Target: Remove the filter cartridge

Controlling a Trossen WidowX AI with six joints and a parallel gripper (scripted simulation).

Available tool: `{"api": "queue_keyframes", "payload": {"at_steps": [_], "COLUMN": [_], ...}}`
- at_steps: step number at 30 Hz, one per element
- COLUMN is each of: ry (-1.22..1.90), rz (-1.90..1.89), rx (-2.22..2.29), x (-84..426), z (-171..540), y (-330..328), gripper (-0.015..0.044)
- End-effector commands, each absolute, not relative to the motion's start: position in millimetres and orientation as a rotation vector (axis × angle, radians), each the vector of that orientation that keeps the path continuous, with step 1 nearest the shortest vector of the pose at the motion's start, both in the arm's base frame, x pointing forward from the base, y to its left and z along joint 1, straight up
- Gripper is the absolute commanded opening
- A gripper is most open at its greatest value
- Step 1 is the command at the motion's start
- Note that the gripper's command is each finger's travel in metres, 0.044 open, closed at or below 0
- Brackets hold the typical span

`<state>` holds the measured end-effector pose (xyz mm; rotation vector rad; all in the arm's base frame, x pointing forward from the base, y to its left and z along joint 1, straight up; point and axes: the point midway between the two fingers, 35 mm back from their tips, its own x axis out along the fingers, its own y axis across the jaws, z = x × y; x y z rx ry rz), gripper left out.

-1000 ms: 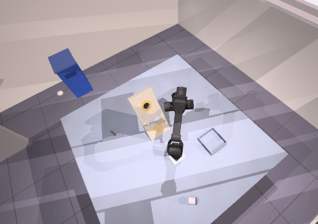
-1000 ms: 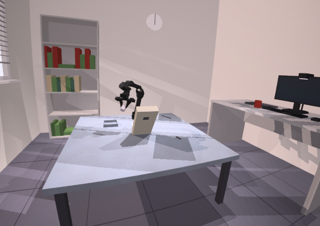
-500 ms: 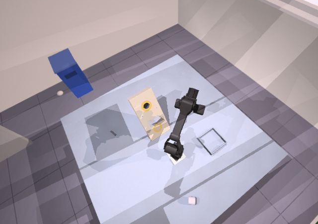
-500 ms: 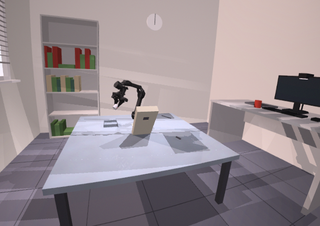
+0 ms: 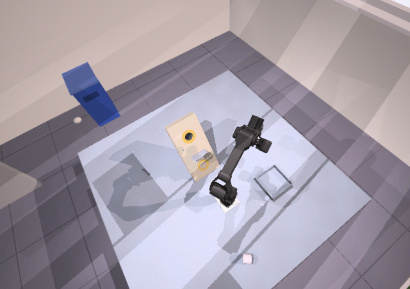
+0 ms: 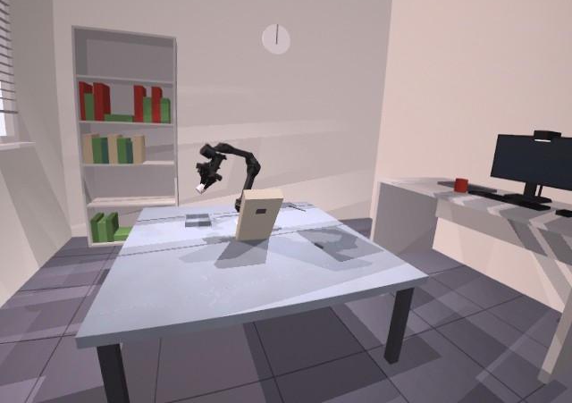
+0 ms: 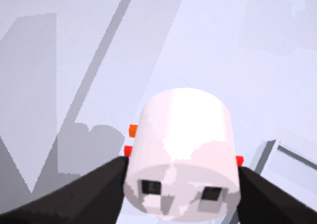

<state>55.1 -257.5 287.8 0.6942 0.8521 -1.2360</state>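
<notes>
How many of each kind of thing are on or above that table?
White cylinders: 2, one cylinder held in the gripper, another lying on the table
Panel: 1
Tray: 1
Small dark bar: 1
Arm: 1
Total: 6

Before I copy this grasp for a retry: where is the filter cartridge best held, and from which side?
Grip the filter cartridge across its round side wall, as the hand has it now: one finger on each side, coming from the slotted face end. The smooth cylinder offers opposite flanks, and the two slots are too narrow.
</notes>
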Motion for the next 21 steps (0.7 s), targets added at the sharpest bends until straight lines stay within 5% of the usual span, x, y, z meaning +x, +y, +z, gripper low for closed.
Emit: {"api": "queue_keyframes", "payload": {"at_steps": [1, 21], "ry": [0.836, 0.74], "rz": [-1.295, -1.55], "rx": [0.724, 0.88], "x": [39.7, -37.3], "z": [277.8, 216.8], "y": [-262.6, -267.7], "gripper": [0.0, 0.0]}}
